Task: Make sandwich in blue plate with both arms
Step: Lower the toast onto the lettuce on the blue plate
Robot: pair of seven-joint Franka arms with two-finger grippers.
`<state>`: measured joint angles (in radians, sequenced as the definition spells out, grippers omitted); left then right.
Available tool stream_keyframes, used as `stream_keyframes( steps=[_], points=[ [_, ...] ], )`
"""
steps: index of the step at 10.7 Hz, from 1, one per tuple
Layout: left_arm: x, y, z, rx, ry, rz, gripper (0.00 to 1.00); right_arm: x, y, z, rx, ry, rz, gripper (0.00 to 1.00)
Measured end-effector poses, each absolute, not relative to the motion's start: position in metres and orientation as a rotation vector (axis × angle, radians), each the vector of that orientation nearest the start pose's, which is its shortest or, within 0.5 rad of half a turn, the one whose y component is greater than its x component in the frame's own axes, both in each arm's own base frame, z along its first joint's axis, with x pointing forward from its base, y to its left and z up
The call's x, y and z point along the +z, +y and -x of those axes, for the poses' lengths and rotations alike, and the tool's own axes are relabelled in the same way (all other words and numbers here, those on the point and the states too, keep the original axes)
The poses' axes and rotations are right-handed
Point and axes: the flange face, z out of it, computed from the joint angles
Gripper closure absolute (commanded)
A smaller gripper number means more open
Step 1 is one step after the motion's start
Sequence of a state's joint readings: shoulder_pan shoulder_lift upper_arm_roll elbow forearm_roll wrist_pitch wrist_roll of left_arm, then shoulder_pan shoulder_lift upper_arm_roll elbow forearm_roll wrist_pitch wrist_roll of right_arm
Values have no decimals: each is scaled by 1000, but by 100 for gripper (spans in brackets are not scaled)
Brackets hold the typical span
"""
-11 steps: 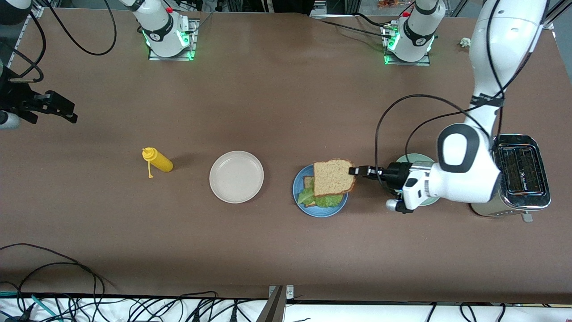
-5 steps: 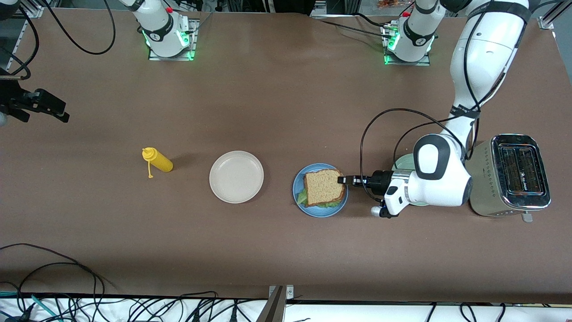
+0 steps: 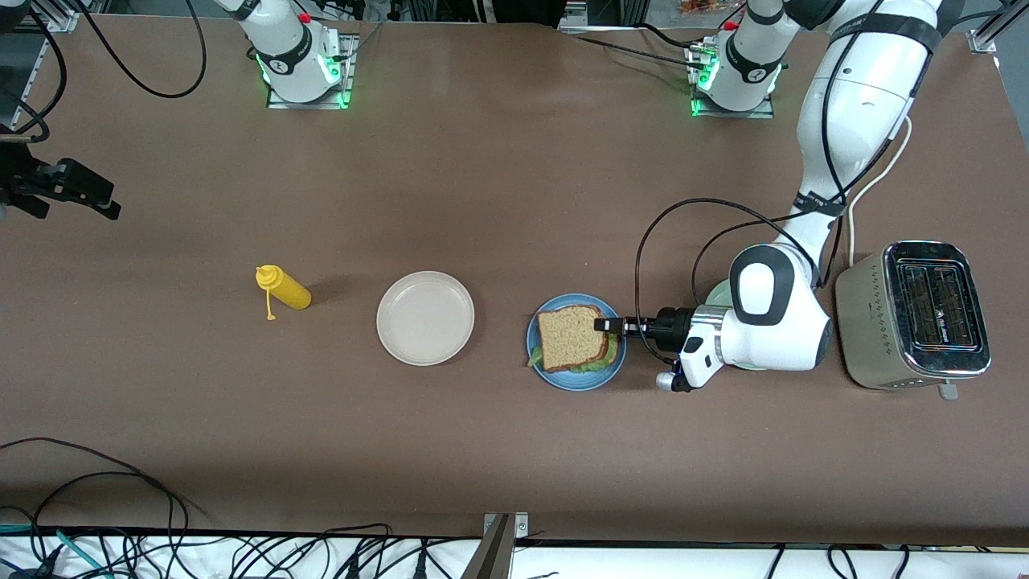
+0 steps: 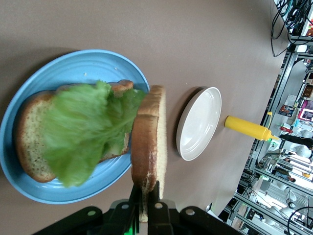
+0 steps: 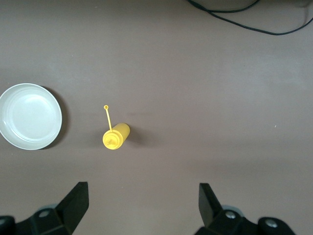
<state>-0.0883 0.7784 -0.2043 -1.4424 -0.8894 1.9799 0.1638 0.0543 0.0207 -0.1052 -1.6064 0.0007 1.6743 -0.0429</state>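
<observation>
From the front, a brown table carries a yellow squeeze bottle toward the right arm's end, a cream-white plate, the blue plate and a chrome toaster at the left arm's end; cables trail along the table's edge nearest the camera. The left arm bends down low and level, its left gripper over the blue plate's rim, clamped on the top bread slice, which covers the lettuce. The right gripper hangs over the table's end, waiting. In the left wrist view the pinched slice stands on edge above the lettuce leaf and the lower slice in the blue plate. In the right wrist view the wide-apart, empty fingers frame bare brown tabletop, the bottle and the cream plate.
</observation>
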Motion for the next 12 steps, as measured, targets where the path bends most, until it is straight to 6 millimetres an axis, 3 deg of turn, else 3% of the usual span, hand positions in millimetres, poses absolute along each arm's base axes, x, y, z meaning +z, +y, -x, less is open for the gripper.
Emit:
stream_keyframes(
  steps=[6, 8, 9, 10, 11, 12],
  points=[
    [219, -223, -677, -334, 84, -2230, 99, 606, -38, -567, -54, 39, 3144, 0],
    [207, -213, -678, -315, 53, -2232, 79, 608, -39, -566, -55, 42, 3144, 0],
    [196, -205, -679, -309, 40, -2231, 63, 608, -39, -566, -55, 42, 3144, 0],
    [185, -198, -678, -312, 39, -2229, 42, 608, -39, -566, -54, 42, 3144, 0],
    [173, -192, -678, -319, 44, -2229, 0, 608, -39, -566, -54, 42, 3144, 0],
    [164, -187, -677, -325, 52, -2231, 0, 608, -39, -566, -53, 42, 3144, 0]
  ],
)
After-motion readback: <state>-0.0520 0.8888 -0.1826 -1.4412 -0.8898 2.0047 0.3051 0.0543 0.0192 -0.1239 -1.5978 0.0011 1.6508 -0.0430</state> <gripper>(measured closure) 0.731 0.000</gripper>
